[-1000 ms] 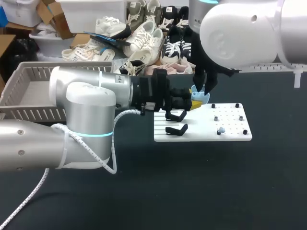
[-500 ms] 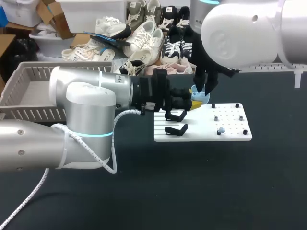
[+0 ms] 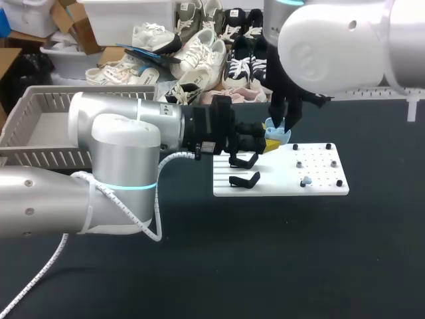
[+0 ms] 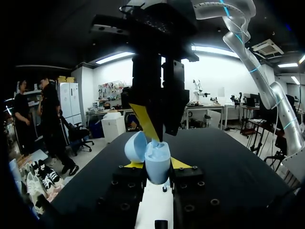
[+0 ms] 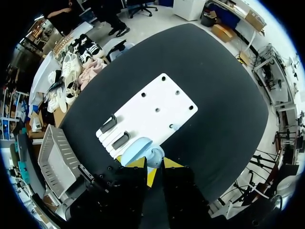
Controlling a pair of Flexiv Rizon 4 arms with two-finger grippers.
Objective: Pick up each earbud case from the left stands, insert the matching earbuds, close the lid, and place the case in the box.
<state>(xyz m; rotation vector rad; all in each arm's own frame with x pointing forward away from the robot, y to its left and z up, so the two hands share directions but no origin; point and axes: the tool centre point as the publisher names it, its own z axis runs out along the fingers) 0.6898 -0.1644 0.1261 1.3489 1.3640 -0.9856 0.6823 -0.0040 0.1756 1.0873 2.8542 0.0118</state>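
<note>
Our left gripper (image 4: 156,165) squeezes the light blue earbud case (image 3: 279,135) from both sides. The case is just above the middle of the frame, with its lid open, held over the white board (image 3: 325,188). Our right gripper (image 3: 283,123) reaches down to the open case. We cannot tell if it is open or closed. Two black stands (image 3: 244,160) sit on the board's left part.

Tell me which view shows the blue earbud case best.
Left wrist view: the blue earbud case is close, lid open, clamped in the left gripper. Head view shows a small blue patch between the arms; right wrist view shows it partly hidden by the right gripper.
</note>
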